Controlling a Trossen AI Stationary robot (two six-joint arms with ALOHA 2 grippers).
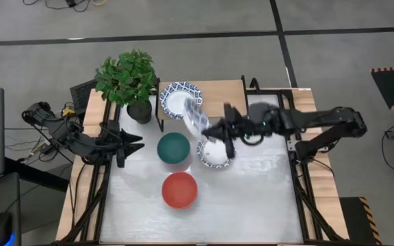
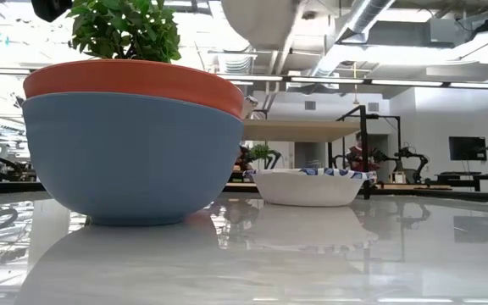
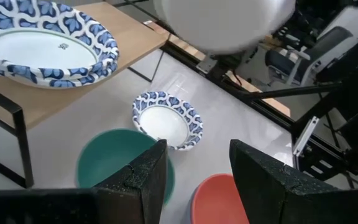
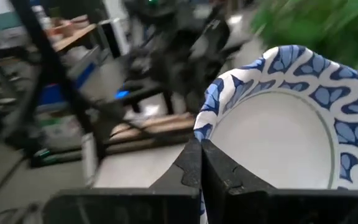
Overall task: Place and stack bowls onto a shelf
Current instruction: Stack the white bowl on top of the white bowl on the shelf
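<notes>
Five bowls show in the high view. Three are white with blue patterned rims: the first patterned bowl at upper centre, the second patterned bowl just below it, blurred but apparently the same kind, and the third patterned bowl right of centre. There is one teal bowl, one red bowl, one shelf and one potted plant.
</notes>
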